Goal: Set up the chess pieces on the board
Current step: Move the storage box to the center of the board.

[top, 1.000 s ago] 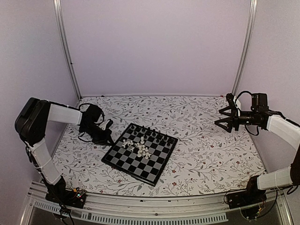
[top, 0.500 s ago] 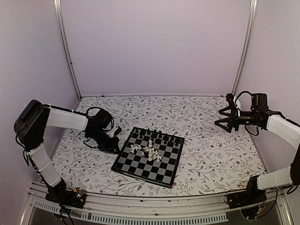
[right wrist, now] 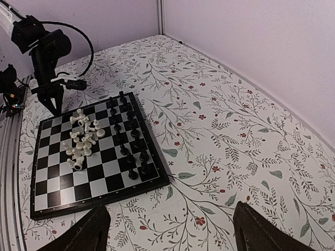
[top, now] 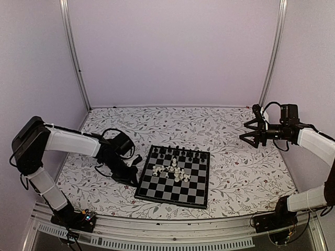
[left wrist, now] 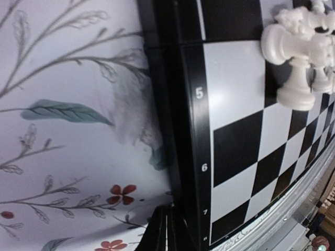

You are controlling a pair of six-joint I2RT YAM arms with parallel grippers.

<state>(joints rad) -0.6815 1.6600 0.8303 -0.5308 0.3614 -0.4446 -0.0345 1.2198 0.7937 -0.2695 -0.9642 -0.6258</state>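
Note:
The board (top: 168, 194) lies near the table's front, slightly askew to its edge. Black chess pieces (top: 180, 153) stand along its far rows, and cream-white chess pieces (top: 172, 170) lie jumbled in its middle. My left gripper (top: 134, 177) is shut and low, its tips touching the board's left border. In the left wrist view the shut fingers (left wrist: 166, 232) rest against the black border (left wrist: 188, 104) by the rank numbers, with white pieces (left wrist: 296, 52) at upper right. My right gripper (top: 248, 137) hangs open and empty, high at the right; its view shows the board (right wrist: 104, 183).
A floral cloth (top: 235, 172) covers the table, with purple walls on three sides. A metal rail (top: 172, 225) runs along the near edge, just in front of the board. The left arm's cable (right wrist: 78, 31) loops above its wrist.
The left gripper has swept right and toward the front, pushing the board along and turning it closer to square with the table edge. The right arm has stayed still.

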